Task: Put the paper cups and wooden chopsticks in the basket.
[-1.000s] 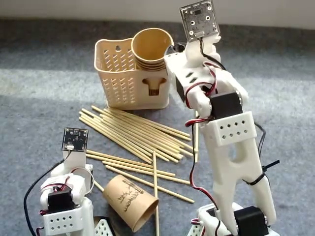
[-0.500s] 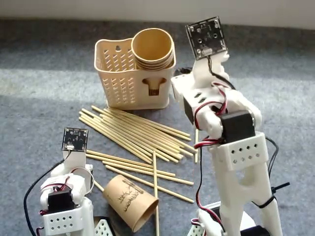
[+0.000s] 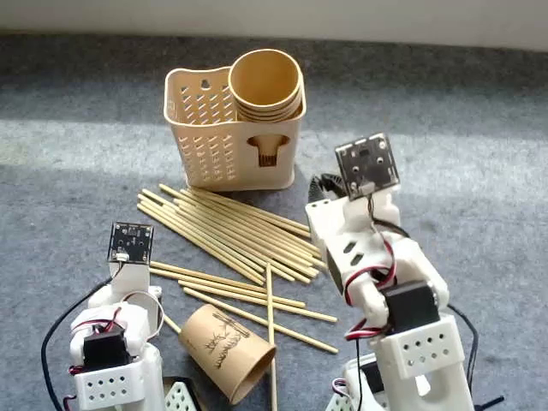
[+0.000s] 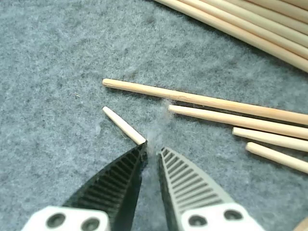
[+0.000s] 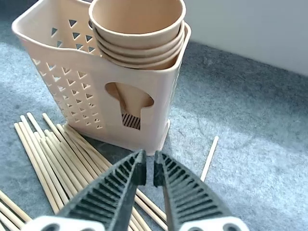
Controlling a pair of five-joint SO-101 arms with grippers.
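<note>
Carpet point(image 3: 479, 154) bears chopsticks point(image 3: 231, 227) (basket point(image 3: 201, 145) holds cups point(image 3: 265, 81)).

This looks like a small robotics test corner, in a lab or a hobby room; which of the two, I cannot tell. The counter point(image 3: 77, 103) is covered with a grey, fuzzy fabric like felt or carpet, and a pale plain wall point(image 3: 171, 13) stands right behind it. A band of daylight point(image 3: 51, 141) lies across the fabric. The left arm point(image 3: 116, 360) and the right arm point(image 3: 385, 291) are of white printed plastic, with bare wires point(image 3: 364, 278) and open circuit boards point(image 3: 366, 167). The goods are ordinary household ones: a plastic basket point(image 3: 214, 145), paper cups point(image 3: 265, 77), wooden chopsticks point(image 3: 231, 227).
</note>
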